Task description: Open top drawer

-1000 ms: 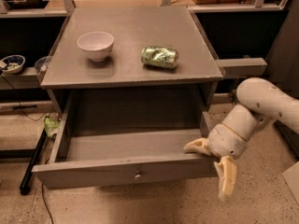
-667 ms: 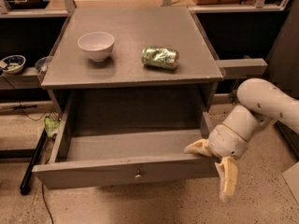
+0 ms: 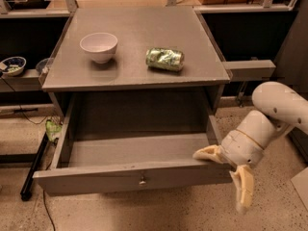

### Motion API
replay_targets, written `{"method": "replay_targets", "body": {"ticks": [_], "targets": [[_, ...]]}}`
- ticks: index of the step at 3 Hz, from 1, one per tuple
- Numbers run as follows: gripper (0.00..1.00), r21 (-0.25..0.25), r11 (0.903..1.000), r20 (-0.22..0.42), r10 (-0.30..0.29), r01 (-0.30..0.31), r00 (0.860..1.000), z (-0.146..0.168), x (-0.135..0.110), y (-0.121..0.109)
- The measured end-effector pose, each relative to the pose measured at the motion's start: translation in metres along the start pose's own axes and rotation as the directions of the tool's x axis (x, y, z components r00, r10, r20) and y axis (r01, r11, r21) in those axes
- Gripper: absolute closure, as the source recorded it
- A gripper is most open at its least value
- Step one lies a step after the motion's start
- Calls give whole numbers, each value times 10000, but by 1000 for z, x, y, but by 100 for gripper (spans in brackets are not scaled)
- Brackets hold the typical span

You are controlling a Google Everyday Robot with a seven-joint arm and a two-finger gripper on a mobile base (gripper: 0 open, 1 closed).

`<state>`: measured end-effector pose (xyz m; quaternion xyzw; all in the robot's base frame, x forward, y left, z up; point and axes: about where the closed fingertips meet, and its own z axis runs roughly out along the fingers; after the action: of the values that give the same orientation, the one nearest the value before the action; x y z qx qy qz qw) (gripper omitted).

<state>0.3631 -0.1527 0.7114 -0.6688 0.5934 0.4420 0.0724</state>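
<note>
The top drawer (image 3: 96,176) of the grey cabinet stands pulled far out, its deep box empty, with a small metal knob (image 3: 142,179) at the centre of its flat front. My gripper (image 3: 219,181) is at the drawer's right front corner, on a white arm reaching in from the right. It is open. One cream finger (image 3: 206,154) lies on the top edge of the drawer front at that corner, and the other finger (image 3: 243,190) points down outside the drawer toward the floor. Nothing is held between them.
A white bowl (image 3: 98,46) and a crushed green can (image 3: 165,59) rest on the cabinet top (image 3: 139,28). Dark shelving on the left holds a small bowl (image 3: 11,65). A black leg and cable (image 3: 32,170) lie on the speckled floor at the left.
</note>
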Motion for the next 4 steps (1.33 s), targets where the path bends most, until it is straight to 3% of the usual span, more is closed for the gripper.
{"method": "replay_targets", "body": {"ticks": [4], "targets": [[0, -265, 9989, 777, -366, 388, 9963, -7, -1, 12]]}}
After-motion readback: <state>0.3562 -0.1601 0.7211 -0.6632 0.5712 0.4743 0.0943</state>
